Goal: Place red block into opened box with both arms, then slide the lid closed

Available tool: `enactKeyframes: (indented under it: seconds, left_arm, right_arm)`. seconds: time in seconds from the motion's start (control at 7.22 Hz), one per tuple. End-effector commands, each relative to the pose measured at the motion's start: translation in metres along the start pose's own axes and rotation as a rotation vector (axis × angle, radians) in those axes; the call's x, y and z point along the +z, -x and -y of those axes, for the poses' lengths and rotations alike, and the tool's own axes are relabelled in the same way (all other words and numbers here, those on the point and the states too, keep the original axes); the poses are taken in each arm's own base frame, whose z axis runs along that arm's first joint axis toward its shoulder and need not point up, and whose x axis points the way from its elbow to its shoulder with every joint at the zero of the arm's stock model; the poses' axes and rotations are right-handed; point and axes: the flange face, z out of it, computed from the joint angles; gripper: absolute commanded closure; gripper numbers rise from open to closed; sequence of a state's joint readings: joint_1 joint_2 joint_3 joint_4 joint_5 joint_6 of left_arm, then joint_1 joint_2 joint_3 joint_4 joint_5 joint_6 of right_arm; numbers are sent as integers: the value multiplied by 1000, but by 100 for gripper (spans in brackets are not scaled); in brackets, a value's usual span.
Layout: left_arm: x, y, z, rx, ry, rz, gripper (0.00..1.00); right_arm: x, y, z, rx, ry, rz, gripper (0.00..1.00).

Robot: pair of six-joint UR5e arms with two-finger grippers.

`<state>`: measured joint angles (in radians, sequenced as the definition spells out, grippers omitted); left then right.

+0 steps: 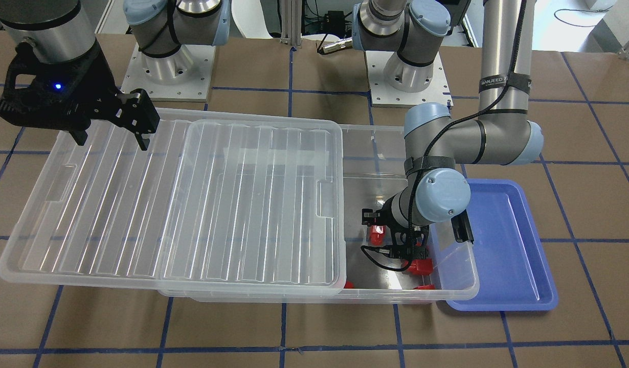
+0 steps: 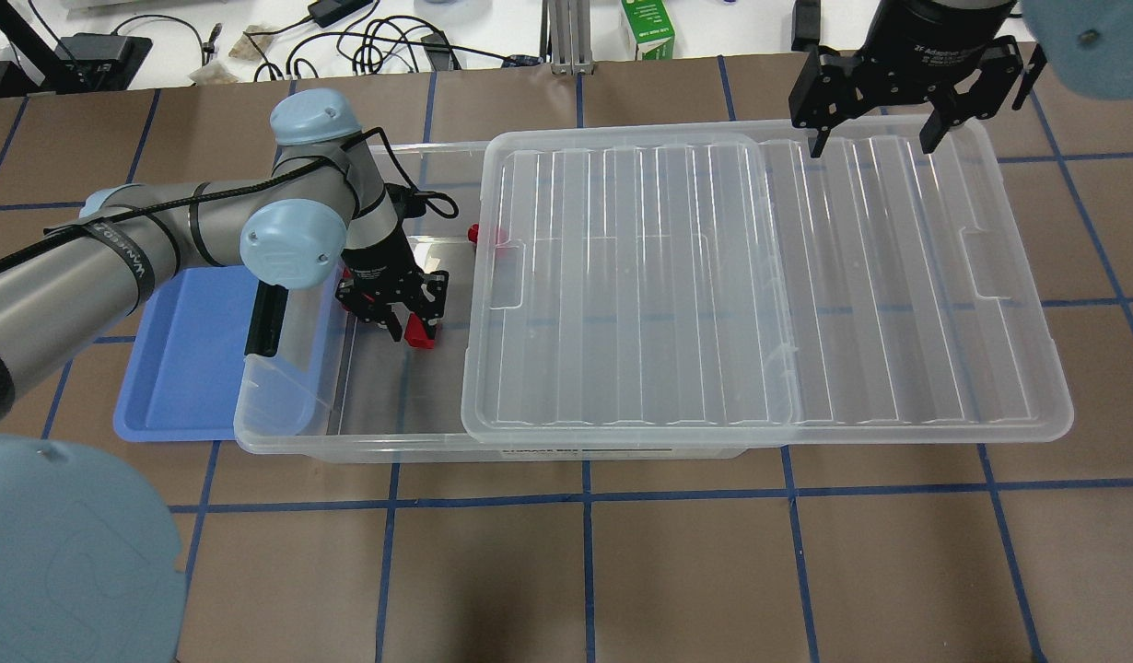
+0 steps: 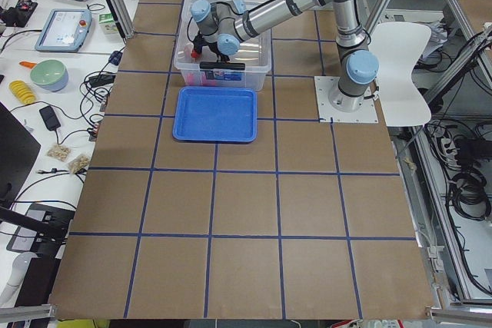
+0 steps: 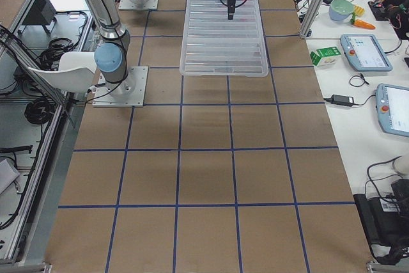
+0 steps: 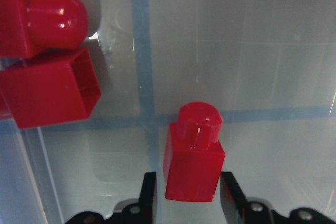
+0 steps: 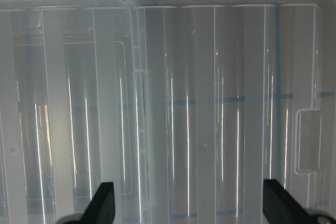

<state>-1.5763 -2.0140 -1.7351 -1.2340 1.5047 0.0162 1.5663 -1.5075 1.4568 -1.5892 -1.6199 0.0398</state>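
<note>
The clear box [image 2: 373, 435] lies across the table, its left end uncovered. The ridged lid [image 2: 898, 304] rests slid toward my right, overhanging that end. Inside the uncovered part my left gripper [image 2: 408, 322] points down, opening around a red block [image 2: 422, 338]. In the left wrist view this red block [image 5: 194, 156] sits between the two fingertips [image 5: 149, 192], stub pointing away, resting on the box floor. My right gripper [image 2: 875, 147] hangs open over the far right end of the lid [image 6: 189, 103], touching nothing.
More red blocks [image 5: 47, 93] lie on the box floor near the released one, and another red block [image 2: 485, 235] shows at the lid's edge. A blue tray [image 2: 189, 368] sits against the box's left end. Cables and gear line the far table edge.
</note>
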Motion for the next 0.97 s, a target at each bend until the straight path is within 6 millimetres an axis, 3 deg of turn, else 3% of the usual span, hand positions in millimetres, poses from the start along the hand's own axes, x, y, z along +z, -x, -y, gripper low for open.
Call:
enactKeyframes:
  seconds: [0.0, 0.28, 0.55, 0.69, 0.83]
  left_arm:
    - [-26, 0, -2, 1, -42, 5, 0]
    - [-82, -3, -9, 2, -82, 5, 0]
    - [-179, -5, -23, 3, -95, 36, 0]
    - [-223, -5, -33, 3, -128, 56, 0]
    - [-250, -6, -59, 2, -112, 68, 0]
  right_arm:
    - [0, -3, 0, -6, 1, 6, 0]
    - [-2, -30, 5, 17, -2, 0, 0]
    - [-5, -56, 7, -38, -5, -13, 0]
    - [-8, -93, 8, -78, 0, -27, 0]
    - [-13, -134, 6, -92, 10, -28, 0]
